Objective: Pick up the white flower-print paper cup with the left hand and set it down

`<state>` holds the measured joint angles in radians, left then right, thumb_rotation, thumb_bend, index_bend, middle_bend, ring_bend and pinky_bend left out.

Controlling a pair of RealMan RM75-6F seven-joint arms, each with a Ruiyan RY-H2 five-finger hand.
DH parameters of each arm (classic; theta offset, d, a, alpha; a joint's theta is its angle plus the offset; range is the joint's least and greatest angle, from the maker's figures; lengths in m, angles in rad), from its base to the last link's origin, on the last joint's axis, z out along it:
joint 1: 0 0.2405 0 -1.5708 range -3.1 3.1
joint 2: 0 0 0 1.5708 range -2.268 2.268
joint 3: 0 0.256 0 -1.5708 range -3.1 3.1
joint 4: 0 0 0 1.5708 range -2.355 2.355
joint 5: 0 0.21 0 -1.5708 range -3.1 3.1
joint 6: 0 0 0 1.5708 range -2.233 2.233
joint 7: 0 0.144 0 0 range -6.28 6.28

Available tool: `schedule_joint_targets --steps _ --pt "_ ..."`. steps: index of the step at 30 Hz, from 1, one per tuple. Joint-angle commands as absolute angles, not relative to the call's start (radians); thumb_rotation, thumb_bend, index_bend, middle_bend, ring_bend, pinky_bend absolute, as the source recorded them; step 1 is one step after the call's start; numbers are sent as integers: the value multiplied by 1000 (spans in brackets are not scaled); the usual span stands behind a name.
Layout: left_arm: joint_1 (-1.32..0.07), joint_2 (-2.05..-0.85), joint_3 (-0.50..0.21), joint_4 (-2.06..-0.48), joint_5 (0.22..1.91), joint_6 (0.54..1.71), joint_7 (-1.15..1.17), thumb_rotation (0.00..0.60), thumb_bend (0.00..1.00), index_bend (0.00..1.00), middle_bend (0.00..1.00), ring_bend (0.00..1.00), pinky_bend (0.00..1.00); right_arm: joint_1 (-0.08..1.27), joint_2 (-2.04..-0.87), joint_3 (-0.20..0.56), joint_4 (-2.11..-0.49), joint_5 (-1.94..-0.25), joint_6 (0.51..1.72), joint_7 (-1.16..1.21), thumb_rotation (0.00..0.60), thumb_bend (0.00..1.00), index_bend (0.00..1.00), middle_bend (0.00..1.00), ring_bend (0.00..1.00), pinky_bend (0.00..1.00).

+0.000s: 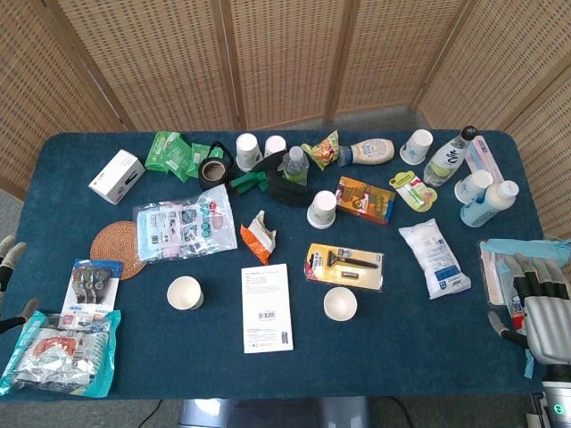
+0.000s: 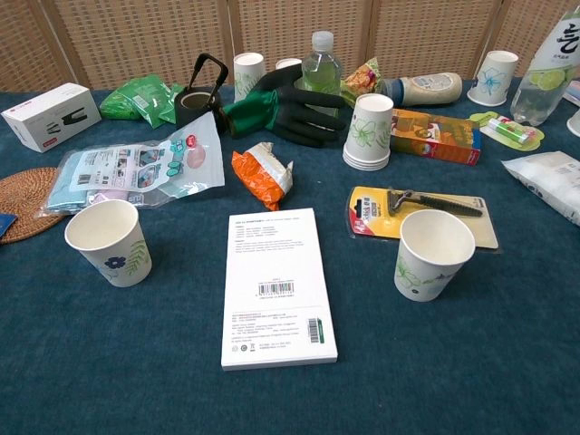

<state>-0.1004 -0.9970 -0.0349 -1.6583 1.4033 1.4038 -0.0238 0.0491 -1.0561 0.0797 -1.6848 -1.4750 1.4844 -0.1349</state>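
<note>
A white paper cup with a blue flower and green leaves point(image 1: 185, 292) point(image 2: 111, 241) stands upright and empty on the blue table, front left. My left hand point(image 1: 11, 278) shows only at the left edge of the head view, well left of that cup; its fingers are apart and hold nothing. A second upright flower-print cup point(image 1: 340, 304) point(image 2: 433, 254) stands front right. My right hand point(image 1: 541, 301) hovers above the table's right edge with fingers extended and nothing in them. The chest view shows neither hand.
A white booklet point(image 1: 267, 308) point(image 2: 277, 285) lies between the two cups. A woven coaster point(image 1: 119, 249), a bagged pouch point(image 1: 183, 225) and packets point(image 1: 62, 349) surround the left cup. Upturned stacked cups point(image 2: 369, 131), a razor pack point(image 2: 421, 213), bottles and snacks crowd the back.
</note>
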Motion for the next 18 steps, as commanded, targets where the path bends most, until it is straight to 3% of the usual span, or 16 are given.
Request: schedule_joint_targets --steps 1,9,18 --pt "-103 -995 -32 -1659 1408 1397 -23 600 378 0 0 0 17 50 -1056 79 -1685 -1477 1484 -134 510 333 0 0 0 0" --pt "-137 -977 -2 -1682 1506 1359 -14 600 378 0 0 0 12 39 -1061 67 -1672 -1504 1510 -107 507 332 0 0 0 0" --pt "-230 -978 41 -1758 1599 1208 78 600 377 0 0 0 0 27 -1062 55 -1667 -1535 1537 -91 510 333 0 0 0 0"
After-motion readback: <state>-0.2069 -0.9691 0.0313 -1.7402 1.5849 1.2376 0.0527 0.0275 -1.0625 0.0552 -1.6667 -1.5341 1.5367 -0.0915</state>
